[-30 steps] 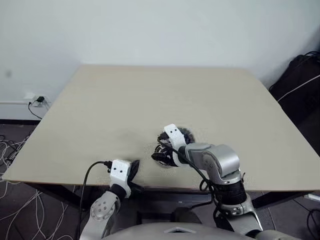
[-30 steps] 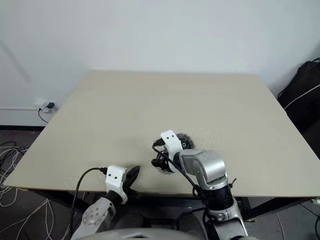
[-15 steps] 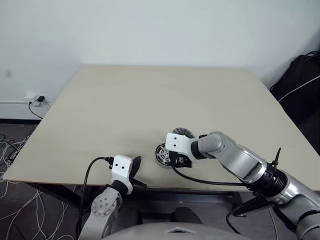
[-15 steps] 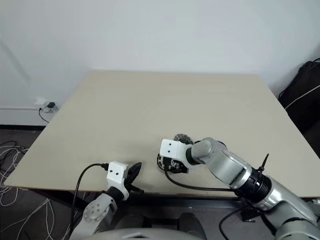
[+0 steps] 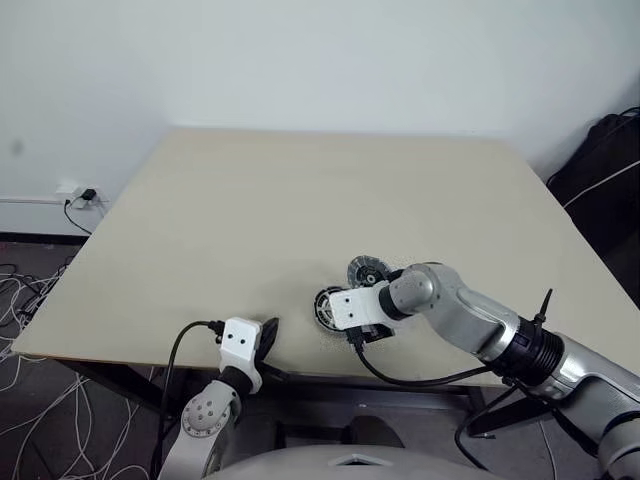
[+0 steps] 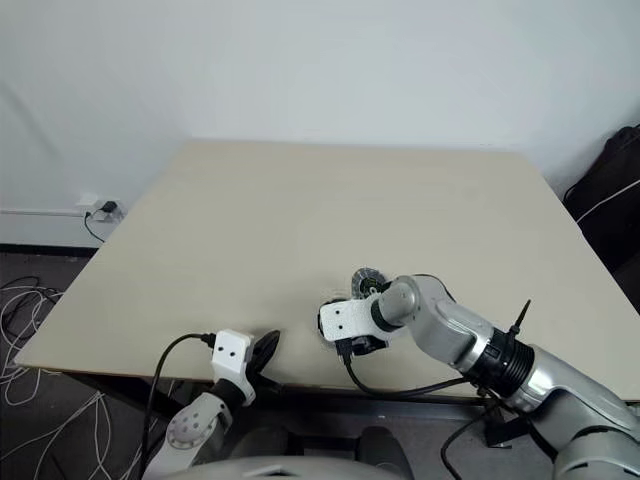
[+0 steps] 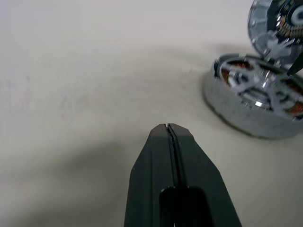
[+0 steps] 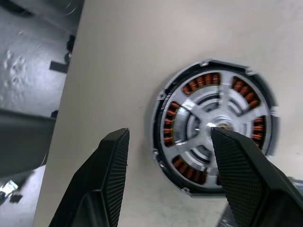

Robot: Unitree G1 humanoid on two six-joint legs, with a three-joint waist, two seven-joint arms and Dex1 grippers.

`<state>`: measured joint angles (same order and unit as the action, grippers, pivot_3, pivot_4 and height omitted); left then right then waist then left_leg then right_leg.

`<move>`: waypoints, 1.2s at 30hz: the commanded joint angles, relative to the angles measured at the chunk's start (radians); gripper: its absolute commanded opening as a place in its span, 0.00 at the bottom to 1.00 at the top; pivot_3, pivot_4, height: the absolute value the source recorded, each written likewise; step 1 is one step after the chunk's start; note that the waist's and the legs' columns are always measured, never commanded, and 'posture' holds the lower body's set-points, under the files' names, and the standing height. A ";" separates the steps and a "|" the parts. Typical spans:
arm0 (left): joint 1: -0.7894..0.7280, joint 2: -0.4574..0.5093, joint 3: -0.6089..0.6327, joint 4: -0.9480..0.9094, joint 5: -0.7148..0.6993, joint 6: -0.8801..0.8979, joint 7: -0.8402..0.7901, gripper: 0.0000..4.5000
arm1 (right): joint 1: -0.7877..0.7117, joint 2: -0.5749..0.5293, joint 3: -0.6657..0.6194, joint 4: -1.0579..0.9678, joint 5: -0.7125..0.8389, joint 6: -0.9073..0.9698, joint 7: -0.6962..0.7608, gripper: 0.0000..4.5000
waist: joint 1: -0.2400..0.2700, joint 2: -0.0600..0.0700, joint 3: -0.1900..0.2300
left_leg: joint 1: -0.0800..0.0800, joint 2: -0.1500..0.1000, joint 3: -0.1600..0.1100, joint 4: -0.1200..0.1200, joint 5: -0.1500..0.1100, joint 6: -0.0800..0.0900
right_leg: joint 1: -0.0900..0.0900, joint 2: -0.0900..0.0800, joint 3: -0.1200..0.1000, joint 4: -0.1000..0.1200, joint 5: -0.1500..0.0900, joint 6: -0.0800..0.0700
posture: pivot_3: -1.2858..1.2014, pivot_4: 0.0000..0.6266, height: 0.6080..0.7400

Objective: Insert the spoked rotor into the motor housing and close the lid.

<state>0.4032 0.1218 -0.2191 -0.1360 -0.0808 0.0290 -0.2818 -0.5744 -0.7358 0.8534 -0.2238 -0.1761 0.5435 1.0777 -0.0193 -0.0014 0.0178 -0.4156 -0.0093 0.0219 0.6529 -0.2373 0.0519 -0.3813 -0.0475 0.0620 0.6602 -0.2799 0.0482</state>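
Spoked rotor (image 8: pixel 214 126) seated in motor housing (image 8: pixel 165 124), near desk (image 5: pixel 250 200) edge. Lid (image 5: pixel 366 271) just beyond it, apparently not yet fitted. Right tool (image 8: pixel 168 177) open, empty, above housing. Left tool (image 7: pixel 171 137) shut, empty. Remaining: close lid.

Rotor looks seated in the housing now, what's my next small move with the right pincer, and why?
Probably shift the open right pincer off the motor housing toward the lid lying just beyond it. The spoked rotor already sits inside the copper windings, nothing is held, and the lid is still off. The left pincer is shut, idle near the table edge.
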 commanded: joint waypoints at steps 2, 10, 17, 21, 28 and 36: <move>-0.014 -0.003 0.011 0.024 -0.003 -0.057 -0.009 0.01 | -0.018 0.016 -0.010 0.039 -0.058 -0.046 0.038 0.65 | 0.001 0.000 0.000 | 0.000 0.000 0.000 0.000 0.000 0.000 | 0.000 0.000 0.000 0.000 0.000 0.000 | 0.52 0.00 1.00; -0.009 -0.009 0.010 0.023 -0.003 -0.067 -0.009 0.01 | 0.003 0.042 -0.021 0.079 -0.112 -0.067 0.073 0.44 | 0.004 0.000 0.000 | 0.000 0.000 0.000 0.000 0.000 0.000 | 0.000 -0.001 0.000 0.000 0.000 0.000 | 0.52 0.00 1.00; -0.010 -0.012 0.010 0.021 -0.004 -0.064 -0.006 0.01 | 0.014 0.063 -0.043 0.091 -0.136 -0.068 0.079 0.02 | 0.005 -0.001 -0.003 | 0.001 -0.001 0.001 -0.001 0.000 0.000 | 0.000 -0.010 -0.010 0.001 0.001 0.000 | 0.52 0.00 1.00; -0.012 -0.016 0.005 0.017 -0.002 -0.057 -0.004 0.01 | 0.029 0.072 -0.063 0.079 -0.137 -0.049 0.078 0.02 | 0.007 -0.001 -0.003 | 0.002 0.000 0.001 0.000 0.000 0.000 | 0.000 -0.023 -0.028 0.001 0.002 0.000 | 0.52 0.00 1.00; -0.012 -0.019 -0.002 -0.031 -0.001 -0.018 0.003 0.01 | 0.098 0.107 -0.193 -0.034 -0.070 0.174 0.053 0.02 | 0.013 0.000 -0.003 | 0.001 0.000 0.001 0.000 0.000 0.000 | 0.000 -0.034 -0.047 0.001 0.002 0.001 | 0.52 0.00 1.00; -0.010 -0.022 -0.020 -0.066 -0.002 0.023 0.006 0.01 | 0.166 0.128 -0.303 -0.211 0.006 0.529 -0.029 0.02 | 0.017 0.000 -0.003 | -0.002 -0.001 0.001 0.000 0.000 0.000 | -0.003 -0.034 -0.047 -0.001 0.002 0.000 | 0.52 0.00 1.00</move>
<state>0.4032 0.1073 -0.2291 -0.1576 -0.0808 0.0533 -0.2791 -0.3996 -0.6110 0.6112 -0.3662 -0.1876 1.0227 1.0722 -0.0028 -0.0010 0.0153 -0.4179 -0.0099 0.0225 0.6525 -0.2376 0.0518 -0.3838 -0.0820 0.0149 0.6594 -0.2777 0.0487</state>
